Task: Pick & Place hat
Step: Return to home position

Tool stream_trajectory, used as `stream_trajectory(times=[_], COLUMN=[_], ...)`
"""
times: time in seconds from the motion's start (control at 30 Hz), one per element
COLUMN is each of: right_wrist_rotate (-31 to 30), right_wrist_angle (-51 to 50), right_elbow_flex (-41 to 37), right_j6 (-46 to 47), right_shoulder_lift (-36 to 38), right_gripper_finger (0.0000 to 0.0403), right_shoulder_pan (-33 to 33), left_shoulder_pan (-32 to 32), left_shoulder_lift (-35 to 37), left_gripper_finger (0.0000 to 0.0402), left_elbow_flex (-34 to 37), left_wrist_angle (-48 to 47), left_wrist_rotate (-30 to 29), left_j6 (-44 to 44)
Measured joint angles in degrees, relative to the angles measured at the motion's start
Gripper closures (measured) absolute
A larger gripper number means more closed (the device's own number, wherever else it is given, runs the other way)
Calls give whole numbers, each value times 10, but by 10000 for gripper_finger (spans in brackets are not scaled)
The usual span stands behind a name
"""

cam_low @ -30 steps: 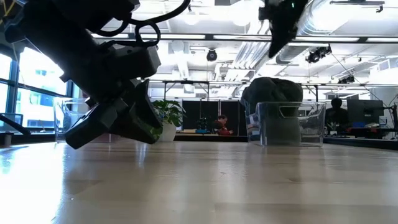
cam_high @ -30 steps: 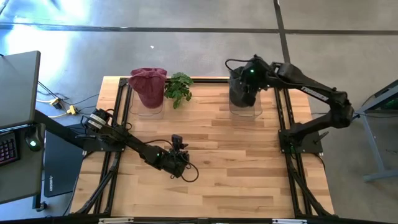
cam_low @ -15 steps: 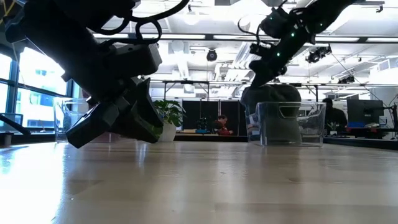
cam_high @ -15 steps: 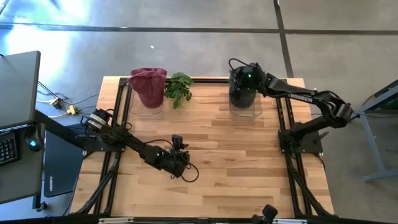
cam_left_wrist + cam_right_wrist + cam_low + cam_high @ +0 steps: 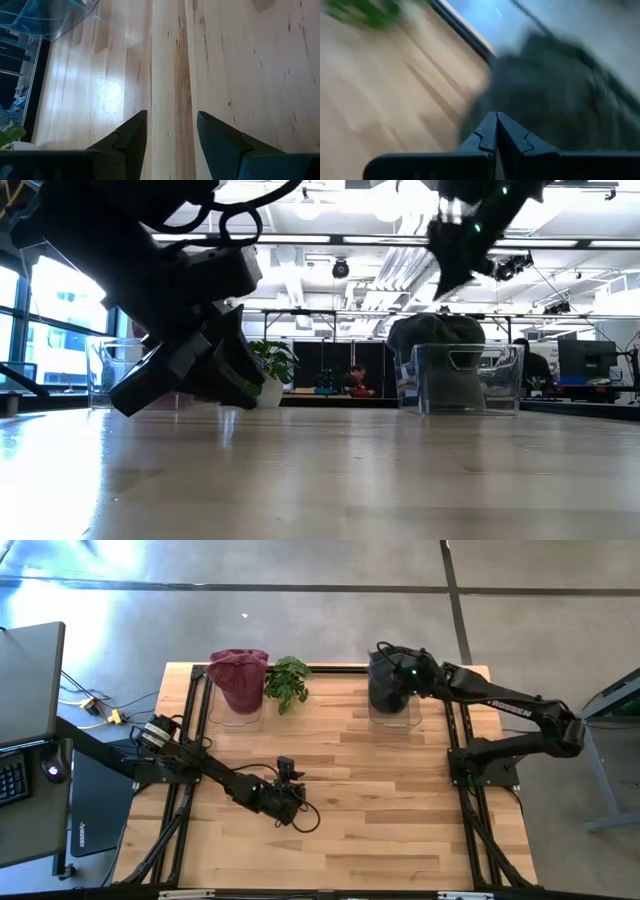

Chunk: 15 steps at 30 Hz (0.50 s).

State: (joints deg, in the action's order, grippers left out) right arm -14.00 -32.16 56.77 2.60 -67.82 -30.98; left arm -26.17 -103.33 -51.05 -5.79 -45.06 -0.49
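A dark grey hat (image 5: pixel 390 690) bulges out of a clear box (image 5: pixel 468 380) at the table's far right. A maroon hat (image 5: pixel 238 678) sits in another clear box at the far left. My right gripper (image 5: pixel 496 120) is shut with nothing between its fingers. It hangs just above the dark hat (image 5: pixel 437 330) and clear of it in the low view. My left gripper (image 5: pixel 172 130) stands open low over bare wood near the table's middle (image 5: pixel 287 800).
A small potted plant (image 5: pixel 288 682) stands beside the maroon hat's box. Black rails (image 5: pixel 455 730) run along the table's left and right sides. The wooden middle and near part of the table (image 5: pixel 390 810) holds only my left arm.
My right gripper dipped down toward the dark hat, then rose a little again, and its arm stretched out lower over the table's far right. The dark hat stays in its box, its top now a little lower.
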Motion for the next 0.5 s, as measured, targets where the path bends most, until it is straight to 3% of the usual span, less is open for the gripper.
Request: stream_trajectory(times=[0.13, 0.27, 0.37, 0.5], right_wrist_rotate=[-23, 48, 61, 61], right_wrist_angle=[-19, 163, 296, 343], right_elbow_flex=[-43, -110, -149, -155], right_j6=[23, 15, 12, -3], right_shoulder_lift=[-7, -27, -54, -60], right_gripper_finger=[402, 399, 400, 401], right_shoulder_pan=[-40, -76, -92, -90], left_shoulder_pan=[15, 32, 31, 28], left_shoulder_lift=[0, 8, 31, 82], left_gripper_finger=[237, 237, 237, 237], left_elbow_flex=[0, 0, 0, 0], left_wrist_angle=[20, 28, 26, -5], left_wrist_rotate=[20, 47, 32, 12], left_j6=[-5, -24, -45, -79])
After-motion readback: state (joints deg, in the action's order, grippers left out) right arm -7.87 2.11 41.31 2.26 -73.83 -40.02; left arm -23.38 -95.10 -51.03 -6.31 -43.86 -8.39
